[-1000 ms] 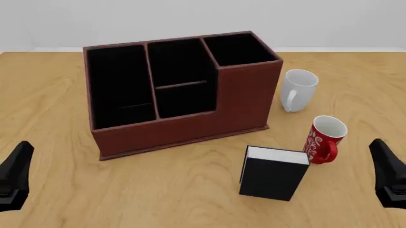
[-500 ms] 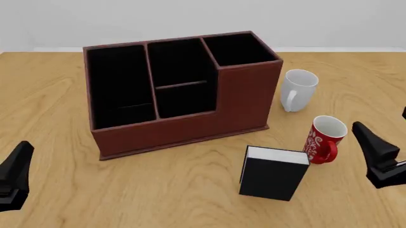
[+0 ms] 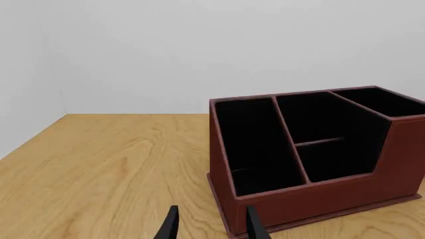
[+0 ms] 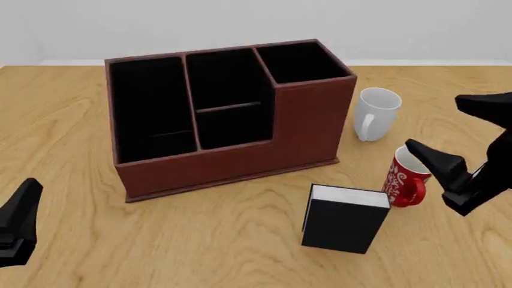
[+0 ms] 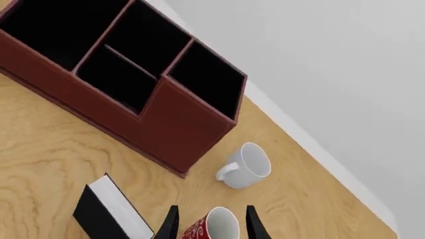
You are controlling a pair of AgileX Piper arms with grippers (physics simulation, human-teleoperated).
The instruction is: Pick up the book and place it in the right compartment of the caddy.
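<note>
The black book [image 4: 344,219] with white page edges stands upright on the table in front of the caddy's right end, also seen in the right wrist view [image 5: 109,211]. The red-brown caddy [image 4: 232,162] has its tall right compartment [image 4: 300,60] at the back right; both wrist views show that compartment [image 5: 206,79] [image 3: 381,99]. My right gripper [image 4: 433,122] hovers open above the red mug, right of the book and not touching it. My left gripper [image 3: 211,223] is open and low at the near left, with nothing between its fingers.
A red mug [image 4: 409,176] stands just right of the book, lying between my right fingers in the right wrist view [image 5: 216,226]. A white mug [image 4: 375,113] sits beside the caddy's right wall. Bare wooden table [image 4: 72,120] lies left of the caddy.
My right gripper has risen from the near right edge, moved left and forward, and turned so both fingers show over the red mug. The left arm, book and mugs have not moved.
</note>
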